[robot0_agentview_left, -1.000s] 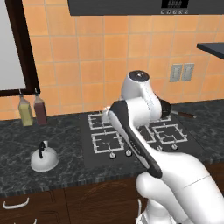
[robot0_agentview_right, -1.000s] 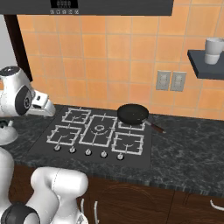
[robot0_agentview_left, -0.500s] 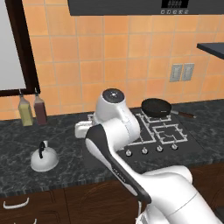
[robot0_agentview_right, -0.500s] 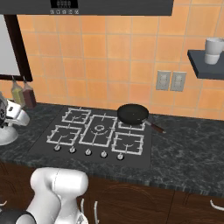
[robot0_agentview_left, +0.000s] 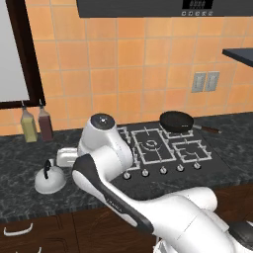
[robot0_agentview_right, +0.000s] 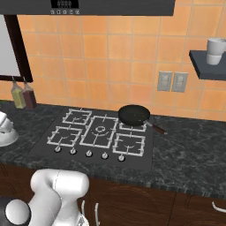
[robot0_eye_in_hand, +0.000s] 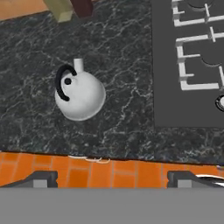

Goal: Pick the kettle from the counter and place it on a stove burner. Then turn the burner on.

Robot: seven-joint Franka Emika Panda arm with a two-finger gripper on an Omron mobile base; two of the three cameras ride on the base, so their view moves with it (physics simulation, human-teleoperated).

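**newbie:** Two bottles by the wall, then the kettle... why's it parked way over there?

**me:** It sits upright on the counter, well left of the cooktop, so I've swung my arm that way. My gripper hangs above it, jaws spread as wide as they go, holding nothing. In the hand view the handle arches over the top, so I reckon that's the bit to grab.

**newbie:** And the pan?

**me:** It hogs a back burner, so a small front grate looks like the spot.

The scene is evenly and softly lit, with no glare. Faint shading is cast under the kettle on the bench. Edges are rendered slightly soft.
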